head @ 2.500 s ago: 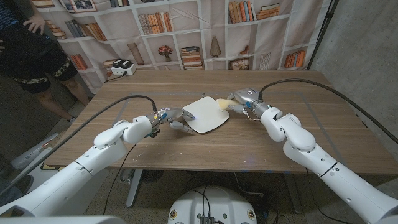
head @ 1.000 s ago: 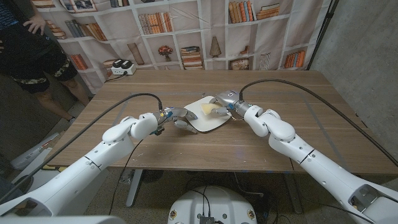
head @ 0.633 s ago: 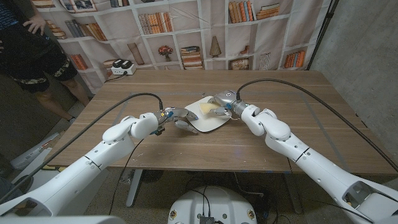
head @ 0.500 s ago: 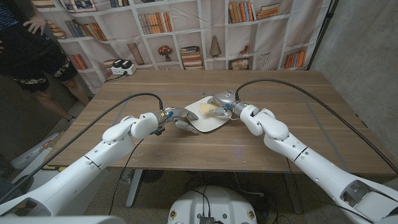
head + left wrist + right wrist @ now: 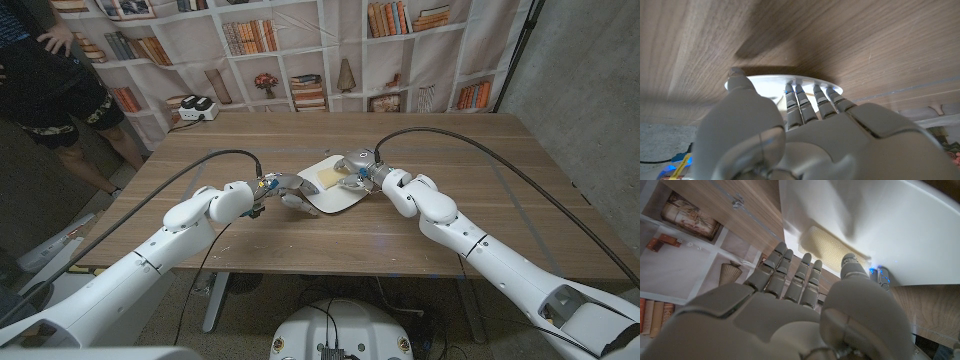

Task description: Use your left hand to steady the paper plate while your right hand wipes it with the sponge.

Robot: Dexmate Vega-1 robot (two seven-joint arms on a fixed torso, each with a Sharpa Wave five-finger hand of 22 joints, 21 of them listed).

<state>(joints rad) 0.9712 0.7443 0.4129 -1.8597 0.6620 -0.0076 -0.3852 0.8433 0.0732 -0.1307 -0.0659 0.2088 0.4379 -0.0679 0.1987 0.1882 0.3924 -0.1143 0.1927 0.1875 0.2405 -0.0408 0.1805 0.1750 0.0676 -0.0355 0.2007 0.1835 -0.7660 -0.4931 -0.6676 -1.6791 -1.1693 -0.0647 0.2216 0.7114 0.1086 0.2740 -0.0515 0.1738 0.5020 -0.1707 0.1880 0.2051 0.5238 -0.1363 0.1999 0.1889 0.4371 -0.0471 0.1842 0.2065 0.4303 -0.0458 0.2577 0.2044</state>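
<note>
Room: bare table (image 5: 500, 200) either side of paper plate (image 5: 335, 190).
Plate: white, squarish, rounded corners.
L hand (image 5: 285, 190): fingers gripping plate's near-left rim.
R hand (image 5: 357, 168): opening, yellow sponge (image 5: 326, 174) let go on plate.

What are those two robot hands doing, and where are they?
The right hand has opened around the end of the yellow sponge, which lies on the paper plate. The left hand holds the plate's near-left rim, fingers on top.

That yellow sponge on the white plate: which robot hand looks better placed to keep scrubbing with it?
The right robot hand. It already is right at the sponge, which lies loose on the paper plate. The left robot hand grips the plate's near-left rim, so it is busy steadying it.
</note>
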